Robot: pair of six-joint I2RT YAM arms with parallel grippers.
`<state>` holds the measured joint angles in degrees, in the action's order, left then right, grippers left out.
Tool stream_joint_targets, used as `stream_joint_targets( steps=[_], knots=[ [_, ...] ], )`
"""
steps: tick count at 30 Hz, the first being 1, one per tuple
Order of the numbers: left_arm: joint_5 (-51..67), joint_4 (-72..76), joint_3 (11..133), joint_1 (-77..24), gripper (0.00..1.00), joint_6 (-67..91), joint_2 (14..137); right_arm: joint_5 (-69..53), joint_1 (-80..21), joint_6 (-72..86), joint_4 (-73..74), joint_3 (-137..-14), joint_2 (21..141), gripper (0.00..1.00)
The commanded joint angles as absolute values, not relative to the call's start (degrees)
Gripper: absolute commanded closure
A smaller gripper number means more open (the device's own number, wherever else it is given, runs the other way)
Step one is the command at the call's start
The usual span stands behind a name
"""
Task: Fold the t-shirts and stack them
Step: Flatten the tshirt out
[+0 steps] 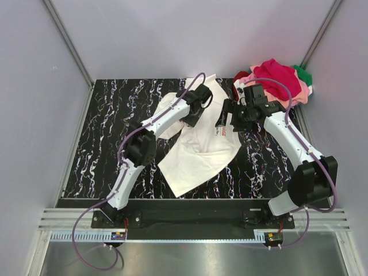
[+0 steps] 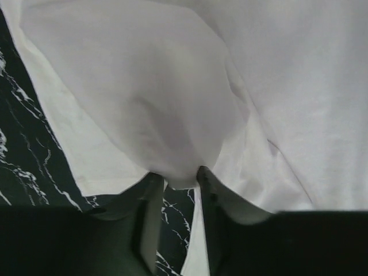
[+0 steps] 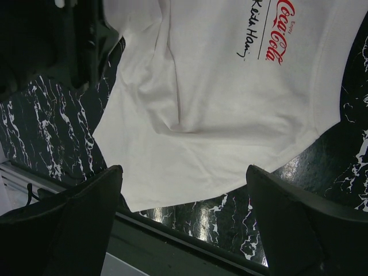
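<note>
**White tee mid-desk: L jaws at a raised fold, R jaws wide**

A black desk [image 1: 98, 144] w/ white marble veining is enclosed by plain grey walls [image 1: 34, 86]. The white t-shirt [image 1: 198, 152] is spread, crumpled and skewed, across the desk's ctr. One corner is pointed toward the near edge and the upper part lies toward the far edge. A red Coca-Cola logo [image 3: 280, 29] and a black script signature [image 3: 250, 29] are printed on it, close to the R arm [image 1: 287, 138]. The other t-shirts are heaped in a pile at the far R corner. A magenta t-shirt [image 1: 276, 73] is on top, w/ a pink one [image 1: 303, 91] at the R, a green one [image 1: 303, 73] behind and a dark red one [image 1: 237, 76] at the L edge.

The L arm [image 1: 167, 118] is extended over the tee's L side. In the L wrist view a raised fold of white cloth comes to a point btwn the two fingertips [image 2: 150, 183]. The L jaws are set narrowly apart, and it cannot be told whether the fold is clamped. The R jaws are held wide open over the tee's lower part, w/ nothing gripped.
</note>
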<state>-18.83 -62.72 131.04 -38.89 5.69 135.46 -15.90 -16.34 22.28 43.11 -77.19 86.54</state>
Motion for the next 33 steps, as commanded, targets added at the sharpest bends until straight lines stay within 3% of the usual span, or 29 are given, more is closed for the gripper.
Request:
stream_joint_targets(
  steps=[1,4,6,11,18,23,33],
  knots=[
    [-20.8,-61.5,126.6,-38.1,0.49,6.1,131.6,-15.0,-16.1,21.7,43.2,-77.0,85.4,0.04],
    [-12.6,-54.3,115.9,-33.8,0.28,10.5,123.3,-13.1,-16.1,22.2,43.4,-76.3,86.6,0.04],
    [-8.7,-49.6,108.0,-29.9,0.23,12.7,117.5,-11.4,-16.1,22.4,44.1,-75.9,87.4,0.05],
    [-6.5,-46.3,97.2,-23.2,0.23,14.4,112.6,-4.3,-20.7,22.6,47.8,-77.0,90.4,0.06],
    [-2.7,-41.5,86.0,-19.7,0.25,17.4,108.6,-0.3,-39.4,30.8,48.7,-76.2,92.1,0.06],
    [5.7,-34.5,73.8,-12.3,0.25,20.7,100.2,-0.3,-53.3,34.9,48.4,-78.8,100.4,0.06],
    [7.9,-34.5,66.1,-4.0,0.26,18.6,89.4,-1.8,-65.6,40.9,47.8,-81.5,109.9,0.06]
  ],
)
